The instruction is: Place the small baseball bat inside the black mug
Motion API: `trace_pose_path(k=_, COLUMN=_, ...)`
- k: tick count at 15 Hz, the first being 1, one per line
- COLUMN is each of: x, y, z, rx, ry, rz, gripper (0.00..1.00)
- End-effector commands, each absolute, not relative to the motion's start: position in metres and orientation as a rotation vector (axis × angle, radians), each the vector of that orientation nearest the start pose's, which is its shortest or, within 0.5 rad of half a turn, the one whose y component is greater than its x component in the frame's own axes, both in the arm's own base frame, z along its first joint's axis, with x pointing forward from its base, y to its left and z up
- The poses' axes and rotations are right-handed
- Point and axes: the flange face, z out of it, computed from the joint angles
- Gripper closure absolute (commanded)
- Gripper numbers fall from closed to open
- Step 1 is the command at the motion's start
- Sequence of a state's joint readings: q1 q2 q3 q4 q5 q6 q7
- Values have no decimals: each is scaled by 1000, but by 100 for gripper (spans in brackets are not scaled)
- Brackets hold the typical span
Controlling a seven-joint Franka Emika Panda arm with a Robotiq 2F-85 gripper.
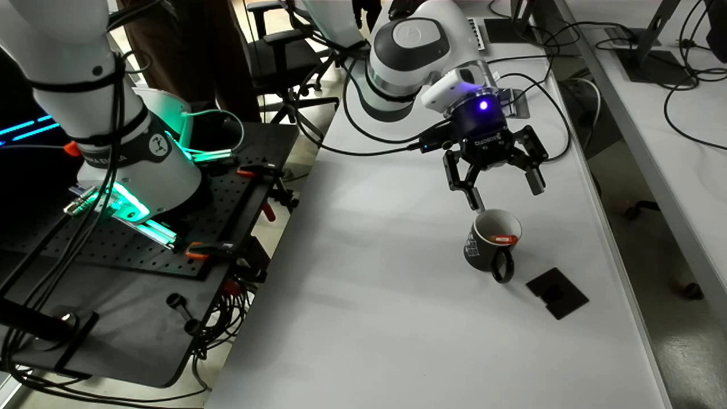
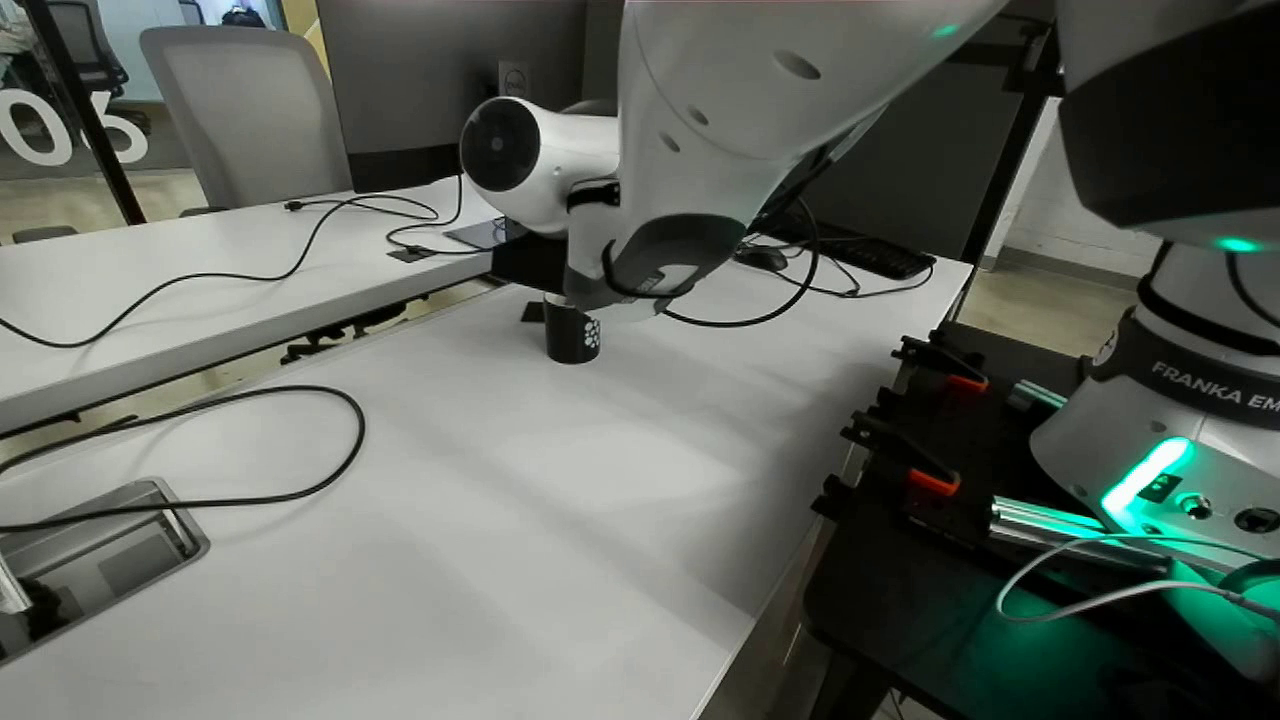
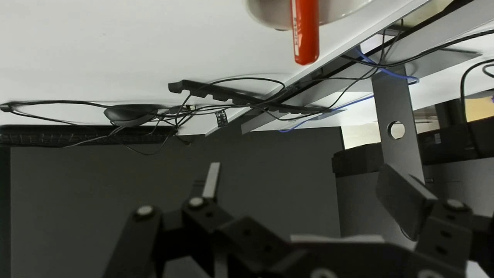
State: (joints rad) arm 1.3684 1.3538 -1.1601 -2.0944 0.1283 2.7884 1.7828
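In an exterior view I look steeply down on the white table [image 1: 397, 329], the black mug [image 1: 484, 251] near enough that I see inside it and the robot base [image 1: 159, 179] at left. In an exterior view from roughly the table's opposite end, at a flatter angle, the arm [image 2: 740, 120] is close before the lens, and both exterior views share table, mug and base. My wrist view, upside down with the table on top, looks out past the gripper [image 3: 301, 173], near to the small baseball bat [image 3: 306, 36].
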Motion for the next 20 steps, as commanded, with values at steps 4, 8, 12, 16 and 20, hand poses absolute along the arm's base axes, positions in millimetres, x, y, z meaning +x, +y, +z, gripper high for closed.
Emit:
trace_pose_path(k=4, x=576, y=99, z=155, rx=-2635, ry=1756, rz=-1736, gripper=0)
trace_pose_path(k=8, x=575, y=99, z=162, rx=-2662, ry=1724, rz=-1738, gripper=25)
trace_pose_path(k=12, x=575, y=101, z=170, rx=-2693, ry=1677, rz=-1740, gripper=19)
trace_pose_path(k=16, x=572, y=104, z=179, rx=-2761, ry=1601, rz=-1705, gripper=0)
trace_pose_path(k=20, x=564, y=107, z=191, rx=-2900, ry=1446, rz=-1645, gripper=0)
